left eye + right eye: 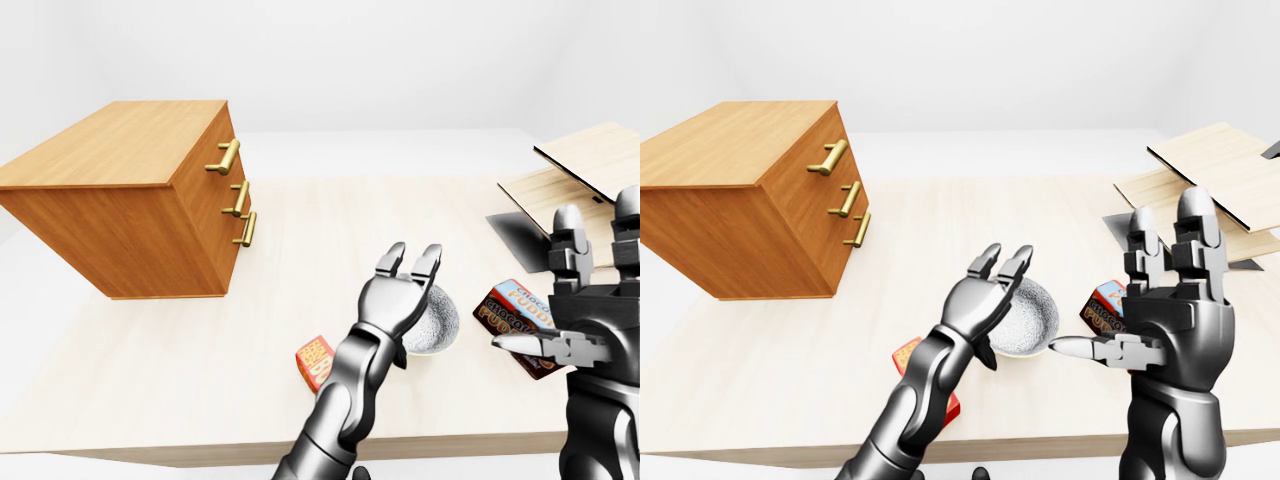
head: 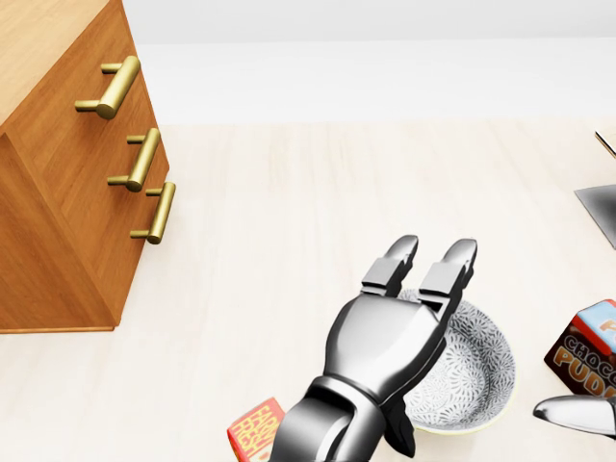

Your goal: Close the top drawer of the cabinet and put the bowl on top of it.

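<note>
Left hand was glossy dark grey metal with three blocky, jointed fingers and paler rounded tips; right hand matched it. Forearms were rounded, dark chrome shells, ringed at the wrist, with black joints

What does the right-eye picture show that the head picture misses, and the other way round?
Only the right-eye view shows in full the right hand, raised and open, the wooden boards and the top of the cabinet. Only the head view shows the bowl's fine grey pattern close up. Both show the cabinet's three brass handles, the left hand open by the bowl, and the table.
</note>
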### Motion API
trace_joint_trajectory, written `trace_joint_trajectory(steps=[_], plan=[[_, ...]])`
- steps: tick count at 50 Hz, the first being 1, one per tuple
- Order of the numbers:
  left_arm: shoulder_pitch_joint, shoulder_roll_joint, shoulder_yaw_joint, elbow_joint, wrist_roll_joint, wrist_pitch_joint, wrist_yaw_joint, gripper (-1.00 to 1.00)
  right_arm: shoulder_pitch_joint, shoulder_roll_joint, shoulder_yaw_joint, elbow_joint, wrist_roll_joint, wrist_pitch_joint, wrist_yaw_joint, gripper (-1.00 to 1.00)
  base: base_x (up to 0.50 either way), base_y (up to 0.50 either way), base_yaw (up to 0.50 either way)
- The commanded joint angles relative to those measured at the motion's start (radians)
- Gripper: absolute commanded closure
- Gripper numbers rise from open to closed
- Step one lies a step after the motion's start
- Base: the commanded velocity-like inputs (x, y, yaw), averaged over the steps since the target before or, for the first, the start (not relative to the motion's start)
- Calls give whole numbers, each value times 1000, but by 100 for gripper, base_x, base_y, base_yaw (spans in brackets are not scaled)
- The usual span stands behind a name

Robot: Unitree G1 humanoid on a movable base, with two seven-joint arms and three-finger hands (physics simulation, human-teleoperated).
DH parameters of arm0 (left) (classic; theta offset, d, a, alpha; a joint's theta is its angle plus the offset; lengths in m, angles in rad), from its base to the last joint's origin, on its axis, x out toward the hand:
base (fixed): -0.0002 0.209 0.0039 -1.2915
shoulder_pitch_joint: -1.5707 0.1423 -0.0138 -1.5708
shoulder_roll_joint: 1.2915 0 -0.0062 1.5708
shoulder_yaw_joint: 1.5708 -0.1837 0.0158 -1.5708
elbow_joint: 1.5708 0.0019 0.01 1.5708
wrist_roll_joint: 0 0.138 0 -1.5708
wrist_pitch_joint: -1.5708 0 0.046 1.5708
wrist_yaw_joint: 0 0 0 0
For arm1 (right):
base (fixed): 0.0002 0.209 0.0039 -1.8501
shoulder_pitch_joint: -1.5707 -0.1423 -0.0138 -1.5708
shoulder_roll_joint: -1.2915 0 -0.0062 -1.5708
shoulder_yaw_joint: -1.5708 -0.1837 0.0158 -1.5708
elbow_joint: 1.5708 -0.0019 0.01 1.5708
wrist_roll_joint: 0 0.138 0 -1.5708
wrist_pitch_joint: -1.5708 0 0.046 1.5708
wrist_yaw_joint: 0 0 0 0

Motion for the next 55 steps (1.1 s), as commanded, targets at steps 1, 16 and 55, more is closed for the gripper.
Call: trace_joint_trajectory(steps=[1, 16, 55], plan=[[-1, -7, -2, 62, 40, 0, -6, -100, -5, -5, -5, 3, 6, 0, -3, -100, 0, 0, 0], [-24, -11, 20, 173, 70, 0, -4, -100, -3, -4, -6, 0, 9, 0, -3, -100, 0, 0, 0], [-157, -14, 119, 417, 33, 0, 50, -100, 0, -1, -6, -1, 9, 0, -1, -100, 0, 0, 0]])
